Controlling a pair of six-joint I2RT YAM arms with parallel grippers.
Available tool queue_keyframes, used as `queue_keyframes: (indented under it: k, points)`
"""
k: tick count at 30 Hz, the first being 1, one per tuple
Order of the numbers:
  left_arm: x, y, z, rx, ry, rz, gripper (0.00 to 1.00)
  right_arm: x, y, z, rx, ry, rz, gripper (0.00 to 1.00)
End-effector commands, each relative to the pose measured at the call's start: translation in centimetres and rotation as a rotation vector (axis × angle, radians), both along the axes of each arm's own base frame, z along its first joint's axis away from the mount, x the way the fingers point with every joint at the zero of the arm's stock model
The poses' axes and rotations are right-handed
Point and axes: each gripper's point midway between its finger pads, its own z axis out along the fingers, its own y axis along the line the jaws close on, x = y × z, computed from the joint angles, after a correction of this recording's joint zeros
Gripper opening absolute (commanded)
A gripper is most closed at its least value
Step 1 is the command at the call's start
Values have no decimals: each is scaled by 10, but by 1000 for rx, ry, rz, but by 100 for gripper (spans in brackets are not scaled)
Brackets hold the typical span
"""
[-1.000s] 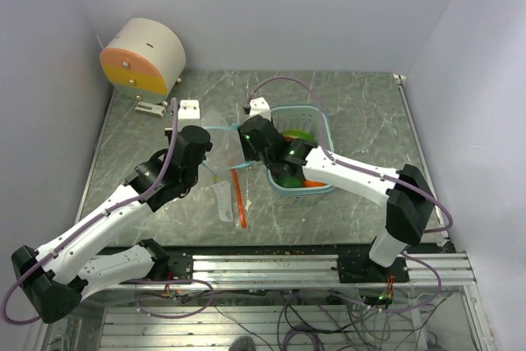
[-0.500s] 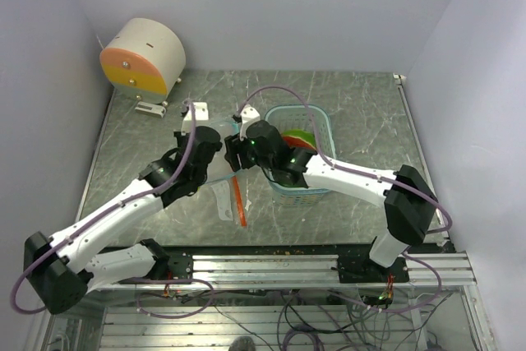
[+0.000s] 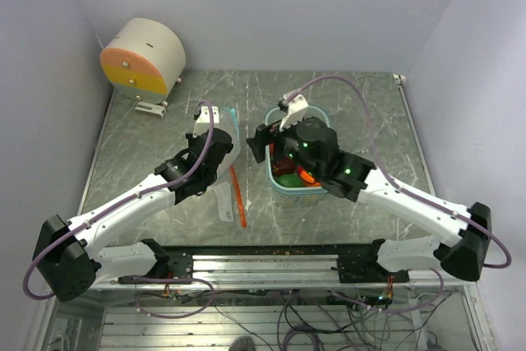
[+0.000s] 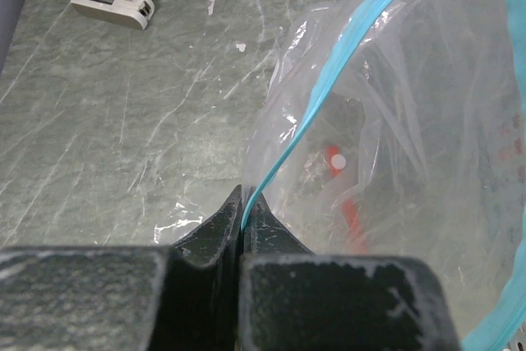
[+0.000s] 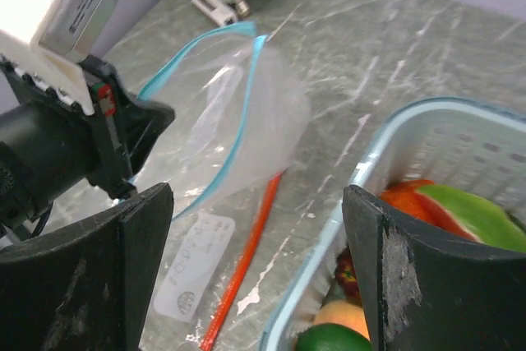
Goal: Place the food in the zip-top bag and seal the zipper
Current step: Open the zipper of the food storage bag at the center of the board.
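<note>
The clear zip-top bag (image 3: 228, 172) with a teal zipper edge lies on the table left of the tub. My left gripper (image 3: 220, 145) is shut on that teal edge (image 4: 244, 203) and holds it lifted, so the bag (image 4: 394, 113) stands open. My right gripper (image 3: 271, 150) is wide open and empty over the tub's left rim, with the bag (image 5: 238, 121) to its left. The food (image 5: 436, 211), red, green, peach and maroon pieces, lies in the pale teal tub (image 3: 320, 125). An orange-red strip (image 3: 239, 196) lies flat on the table.
A round white and orange device (image 3: 144, 57) stands at the back left with a small white block (image 3: 150, 107) in front of it. The tub's rim (image 5: 386, 150) is right under my right gripper's right finger (image 5: 427, 277). The metal rail runs along the front edge.
My right gripper has let go of the bag and risen over the tub. My left gripper has moved down and right, still holding the bag's edge.
</note>
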Motion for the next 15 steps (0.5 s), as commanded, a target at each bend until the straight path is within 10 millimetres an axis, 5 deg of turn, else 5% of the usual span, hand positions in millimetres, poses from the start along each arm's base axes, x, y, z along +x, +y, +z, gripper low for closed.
queue_keyframes:
  k: [1, 6, 15]
  points:
    - [2, -9, 15, -48, -40, -17, 7, 8, -49, -10, -106, 22, -191, 84]
    - [0, -5, 24, -55, -61, -20, 7, 30, -86, -44, -243, 128, -323, 85]
    - [-4, -2, 28, -51, -68, -31, 7, 64, -113, -94, -294, 249, -348, 86]
